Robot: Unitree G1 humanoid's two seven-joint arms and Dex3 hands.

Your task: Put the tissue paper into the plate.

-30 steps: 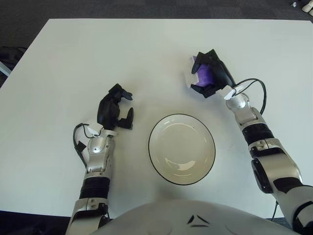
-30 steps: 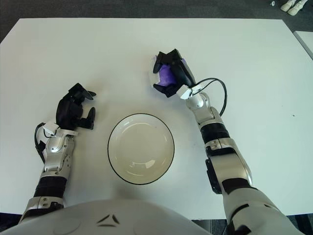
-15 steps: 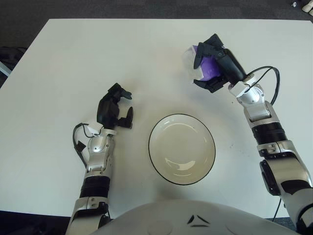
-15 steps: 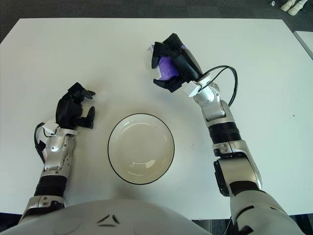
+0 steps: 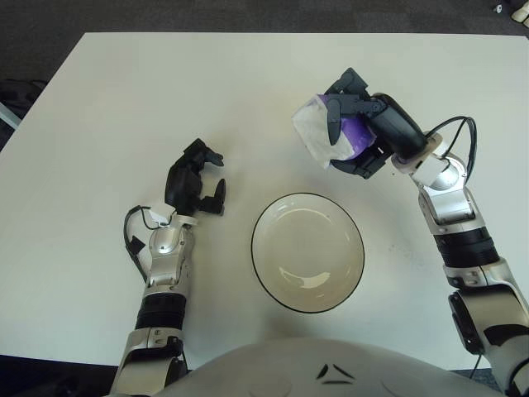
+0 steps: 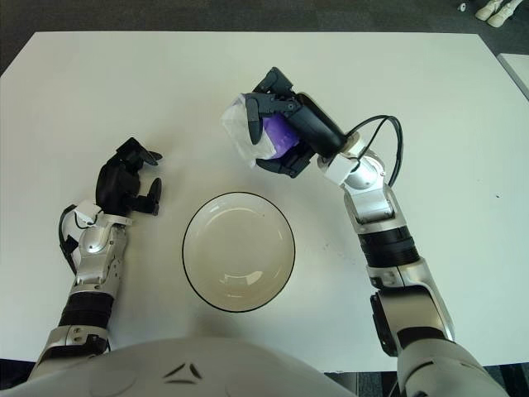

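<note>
— What is held by the right robot hand (image 5: 364, 136)?

— A purple and white soft packet of tissue paper (image 5: 329, 132) is clasped by it. The black fingers (image 5: 340, 109) are curled over the top of the packet and the thumb is pressed in from below, so the packet is gripped on both sides. The white crinkled end of the packet is seen sticking out past the fingers toward the robot's left, and the purple part is tucked against the palm.

— Where is the packet placed relative to the round white ceramic plate with a thin black rim (image 5: 307, 251)?

— It is held off the white tabletop (image 5: 165, 91), beyond the far right part of the plate's rim. No contact with the plate is seen, and the plate's inside is bare and glossy. The right forearm is stretched from the lower right up toward the hand, with a black cable (image 5: 459, 132) looped at the wrist.

— And the left robot hand (image 5: 192, 182)?

— It is rested near the tabletop to the left of the plate, well apart from the packet. Its black fingers are loosely bent and nothing is held in them.

— What lies beyond the tabletop?

— A dark carpeted floor (image 5: 248, 15) is seen along the far edge.
</note>
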